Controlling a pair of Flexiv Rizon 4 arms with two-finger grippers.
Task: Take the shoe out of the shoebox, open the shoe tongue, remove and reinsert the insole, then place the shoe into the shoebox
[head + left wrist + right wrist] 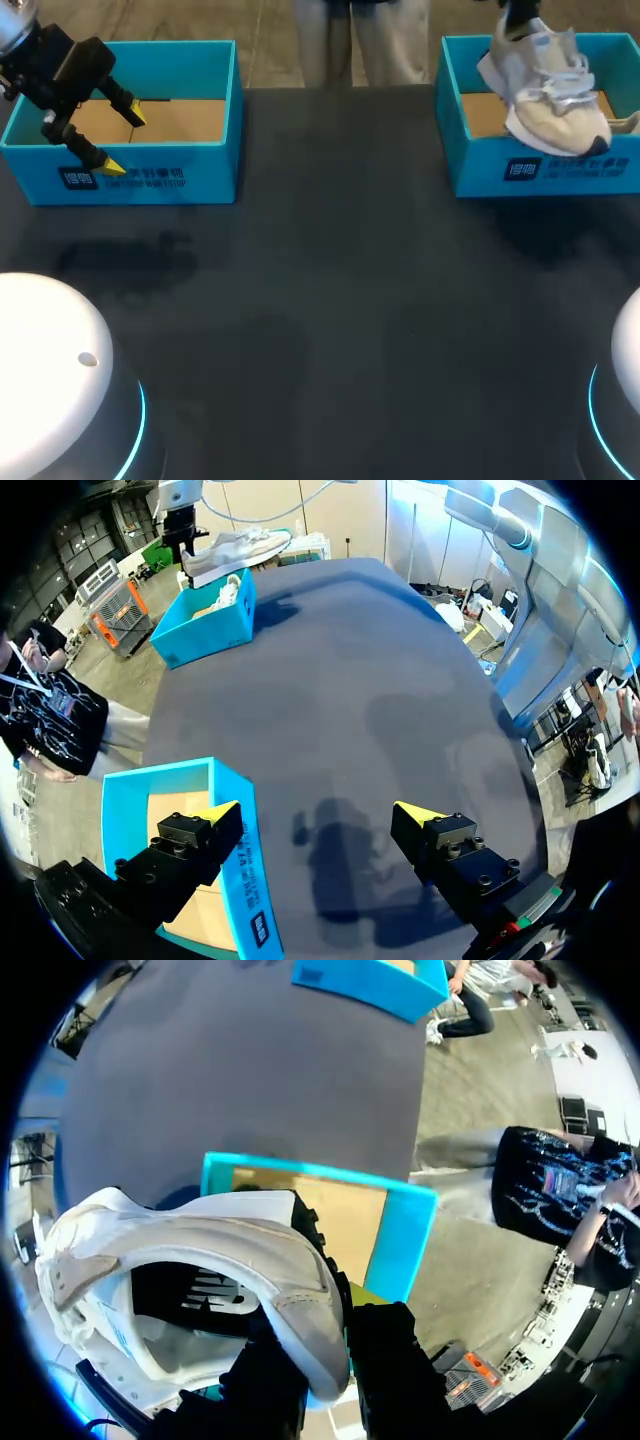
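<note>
The shoe (545, 90) hangs in the air above the right shoebox (560, 170) at the far right corner of the bench (330, 300), clear of the box's rim, with its toe tipped down and towards the near edge. The right claw (338, 1305) holds it by the heel collar. In the right wrist view one finger sits inside the opening and the other outside the heel, so both press the padded rim between them. That grip probably suits a lift, since it leaves the laces and tongue free for the work to follow. Something pale lies low in that same box beside the shoe (whether it is a second shoe I cannot tell). At the far left corner stands a second shoebox (140, 175), its cardboard floor bare. The left claw (120, 140) hovers over its near wall with fingers spread wide and nothing between them, one yellow tip over the box and the other out over the bench. It looks parked there to be ready as the helping hand. By my reading the first step is nearly done, and the shoe next needs setting down on the open middle of the bench, where both arms can reach the tongue.
</note>
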